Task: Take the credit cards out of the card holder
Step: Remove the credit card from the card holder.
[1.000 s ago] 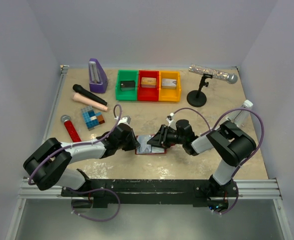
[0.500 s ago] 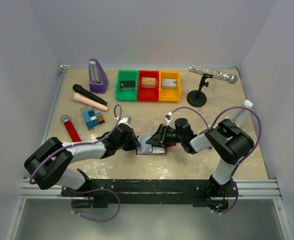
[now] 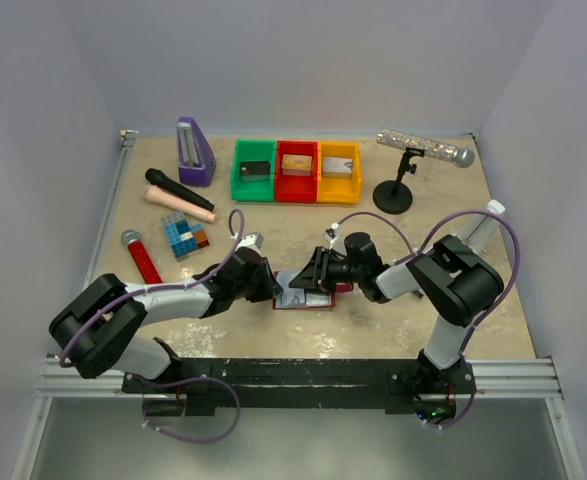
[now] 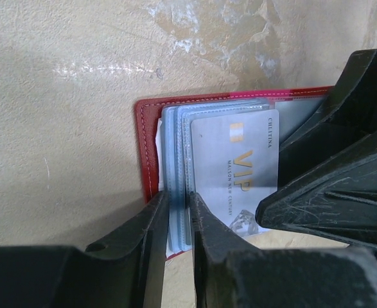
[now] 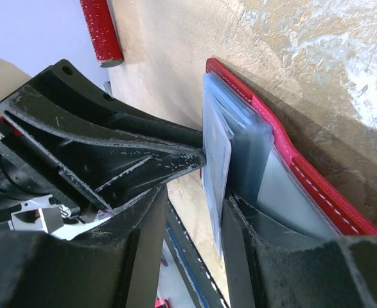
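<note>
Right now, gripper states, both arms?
Left gripper: closed on the card holder's blue sleeve stack, pinning it.
Right gripper: partly open around a silvery VIP card in the holder.

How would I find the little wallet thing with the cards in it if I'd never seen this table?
Look at the table's near middle, where the two black arms meet. Lying open between the left gripper and right gripper is the card holder: flat, dark red, with pale blue sleeves. Unlike the red tray farther back, it holds a silvery VIP card.
</note>
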Tool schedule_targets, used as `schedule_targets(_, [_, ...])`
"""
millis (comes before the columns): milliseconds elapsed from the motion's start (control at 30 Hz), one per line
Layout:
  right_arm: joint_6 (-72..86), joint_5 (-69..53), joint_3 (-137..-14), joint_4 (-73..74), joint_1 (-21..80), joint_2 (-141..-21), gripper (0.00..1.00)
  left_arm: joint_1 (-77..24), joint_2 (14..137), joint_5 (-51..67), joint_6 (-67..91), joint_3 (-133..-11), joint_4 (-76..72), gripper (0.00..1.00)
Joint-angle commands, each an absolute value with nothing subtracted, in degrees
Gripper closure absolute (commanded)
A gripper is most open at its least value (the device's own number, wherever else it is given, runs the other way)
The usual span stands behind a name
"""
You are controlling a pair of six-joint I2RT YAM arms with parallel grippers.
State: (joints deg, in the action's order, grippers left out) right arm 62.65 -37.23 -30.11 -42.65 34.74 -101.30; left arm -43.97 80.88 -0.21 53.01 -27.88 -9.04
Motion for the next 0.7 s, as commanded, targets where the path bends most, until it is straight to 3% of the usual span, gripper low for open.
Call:
schedule_targets(0, [61.17, -39.73, -32.52, -42.01, 35.42, -101.60, 0.58, -45.53, 81.74, 3.87, 53.44, -26.28, -7.47, 0.74])
schedule_targets(400, [58.62, -38.41, -32.26, -36.30, 35.42, -98.00, 0.60, -45.53, 79.81, 0.70, 53.88, -25.75, -5.01, 0.67])
schedule_targets(667, [57.75, -37.97, -32.08, -34.54, 35.33, -96.33, 0.61, -45.44, 81.03, 0.26, 53.88, -26.02, -3.34, 0.75])
